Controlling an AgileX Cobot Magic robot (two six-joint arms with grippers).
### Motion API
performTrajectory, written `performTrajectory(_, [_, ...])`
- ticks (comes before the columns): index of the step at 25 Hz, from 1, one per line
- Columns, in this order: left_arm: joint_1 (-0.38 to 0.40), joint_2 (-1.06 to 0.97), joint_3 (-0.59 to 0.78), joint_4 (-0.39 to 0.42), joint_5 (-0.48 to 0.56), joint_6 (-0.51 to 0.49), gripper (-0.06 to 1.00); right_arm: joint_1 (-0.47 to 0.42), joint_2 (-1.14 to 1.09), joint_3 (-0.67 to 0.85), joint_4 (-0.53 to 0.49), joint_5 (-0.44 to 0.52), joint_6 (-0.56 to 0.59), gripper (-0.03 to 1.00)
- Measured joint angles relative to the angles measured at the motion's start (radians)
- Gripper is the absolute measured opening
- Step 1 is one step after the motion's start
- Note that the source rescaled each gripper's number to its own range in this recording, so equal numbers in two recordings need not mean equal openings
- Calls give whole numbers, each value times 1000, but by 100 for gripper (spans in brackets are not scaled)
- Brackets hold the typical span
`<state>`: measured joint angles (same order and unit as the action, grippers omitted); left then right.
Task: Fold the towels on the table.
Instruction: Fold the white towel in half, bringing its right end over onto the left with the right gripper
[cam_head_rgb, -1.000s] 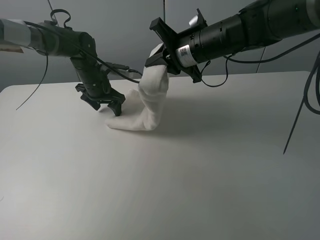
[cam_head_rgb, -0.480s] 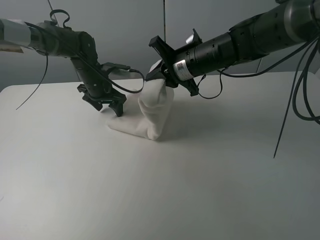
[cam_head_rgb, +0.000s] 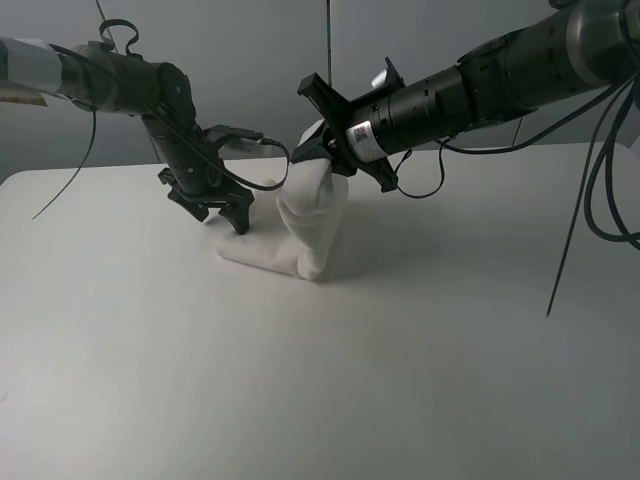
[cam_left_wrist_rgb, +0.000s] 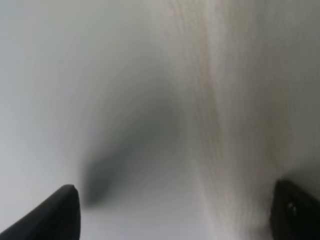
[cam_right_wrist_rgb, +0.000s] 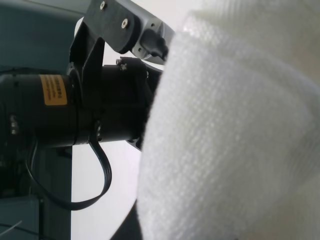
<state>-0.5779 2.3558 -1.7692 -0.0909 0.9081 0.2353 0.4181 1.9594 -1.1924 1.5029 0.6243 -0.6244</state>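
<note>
A white towel (cam_head_rgb: 300, 225) stands bunched on the white table (cam_head_rgb: 330, 380), far side, before a grey wall (cam_head_rgb: 250, 60); the right gripper (cam_head_rgb: 318, 143) pinches its top, and the left gripper (cam_head_rgb: 215, 210) spreads empty beside it.

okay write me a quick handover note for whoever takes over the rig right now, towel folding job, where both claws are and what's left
Right claw: shut on the towel, holding one part lifted above the table; the rest of the towel hangs down to a bunched part lying on the tabletop.
Left claw: open, holding nothing, low over the table at the towel's left edge.
Done: towel picked up at one end. No neat fold visible yet.
Left: get the towel spread flat or its corners matched, fold it, release both claws.
</note>
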Motion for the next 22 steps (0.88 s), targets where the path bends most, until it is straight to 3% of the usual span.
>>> performTrajectory(5, [20,-65,0,41,4,20,99,0,0,0,0,0,0,2])
performTrajectory(14, [147,-181,-2,22,70,53,99,0,0,0,2,-17,-3,4])
performTrajectory(16, [149,-203,-2,21,72,55,99,0,0,0,20,-18,-21,22])
performTrajectory(19, [149,-222,-2,18,72,57,99,0,0,0,86,-14,-79,86])
performTrajectory(22, [149,-226,-2,16,73,59,99,0,0,-3,153,14,-139,99])
